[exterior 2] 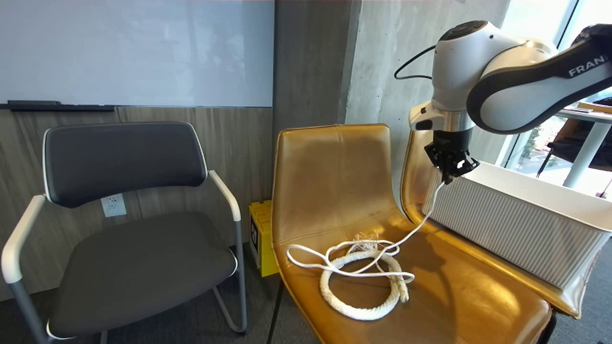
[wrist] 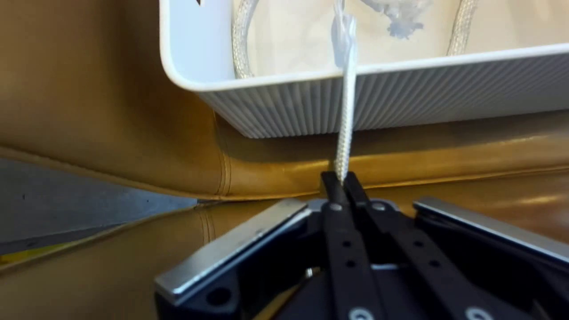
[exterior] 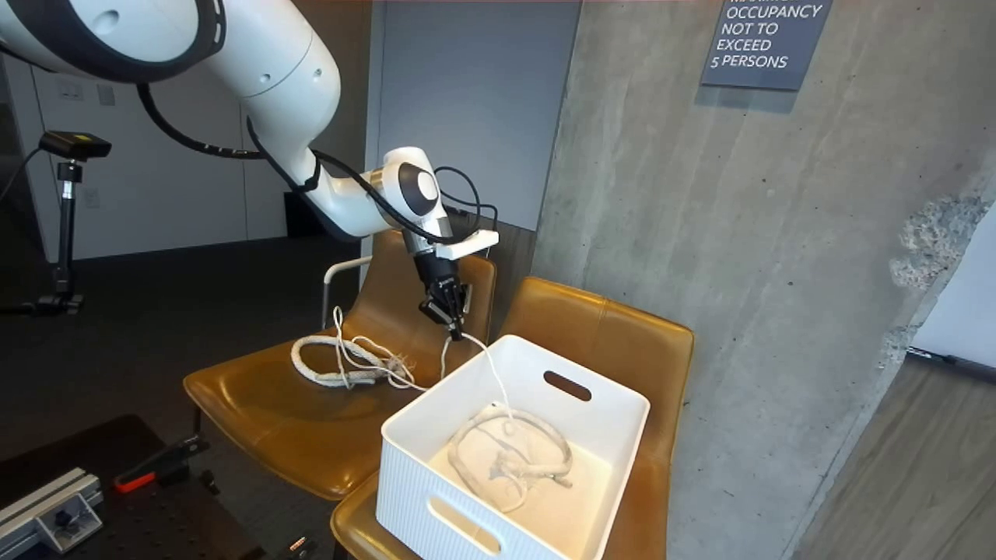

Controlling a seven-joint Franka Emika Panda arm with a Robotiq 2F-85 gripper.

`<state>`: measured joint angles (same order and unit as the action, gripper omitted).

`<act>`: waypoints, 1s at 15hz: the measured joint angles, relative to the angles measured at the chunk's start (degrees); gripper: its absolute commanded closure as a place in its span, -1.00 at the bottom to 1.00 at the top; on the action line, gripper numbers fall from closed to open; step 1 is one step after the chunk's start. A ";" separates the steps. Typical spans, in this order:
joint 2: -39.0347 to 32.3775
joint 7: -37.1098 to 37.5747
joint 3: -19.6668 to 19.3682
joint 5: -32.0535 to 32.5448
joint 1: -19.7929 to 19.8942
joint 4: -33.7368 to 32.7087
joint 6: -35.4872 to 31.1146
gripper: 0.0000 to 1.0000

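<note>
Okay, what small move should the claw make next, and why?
Probably a slight lift: the claw is shut on the cord just outside the bin. The cord reaches over the bin one way and trails to the neighboring chair the other, so a little height might help clear the bin.

exterior views: well off gripper (exterior: 456, 335), angled down, sharing bin (exterior: 601, 421) beside it | wrist view: close behind, facing bin

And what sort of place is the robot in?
Probably an office or small meeting room. There's a big whiteboard, a grey office-style chair, and a sign whose words say occupancy is not to exceed 5 persons.
</note>
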<state>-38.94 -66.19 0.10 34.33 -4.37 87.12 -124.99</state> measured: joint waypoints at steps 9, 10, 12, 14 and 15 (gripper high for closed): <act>-0.71 5.65 9.61 -7.10 -12.11 -3.48 2.52 0.98; -1.09 6.05 10.38 -7.90 -13.58 -4.72 3.11 0.98; -2.13 6.19 11.33 -9.13 -15.83 -7.49 4.50 0.98; -3.20 6.19 11.64 -9.95 -16.91 -9.66 5.05 0.98; -3.72 6.19 11.69 -10.33 -17.09 -10.55 5.13 0.98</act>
<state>-42.66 -60.00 11.80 24.00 -21.46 76.57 -119.85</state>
